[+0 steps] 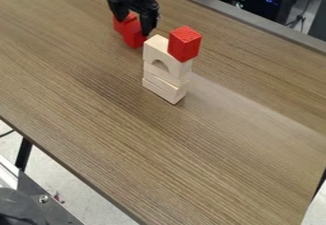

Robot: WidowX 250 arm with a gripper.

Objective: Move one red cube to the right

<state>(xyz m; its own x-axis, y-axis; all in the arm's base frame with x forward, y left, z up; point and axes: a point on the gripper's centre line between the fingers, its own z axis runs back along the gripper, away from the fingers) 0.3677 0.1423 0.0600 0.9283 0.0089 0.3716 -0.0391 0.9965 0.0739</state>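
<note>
The claw [135,20] pointed down near the far edge of the desk [210,157], spread wide over two red cubes [133,34]. Another red cube [185,44] topped one pale tower [167,71].

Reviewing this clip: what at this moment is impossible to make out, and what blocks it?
- Number and full outlines of the red blocks at the gripper: camera view, partly covered by the gripper.
- Whether the gripper holds one: camera view, contact hidden by the gripper itself.
- Far sides of the pale block stack and the red cube on it: camera view, turned away.
- Rest of the table: camera view, cut off by the picture's edges.
</note>
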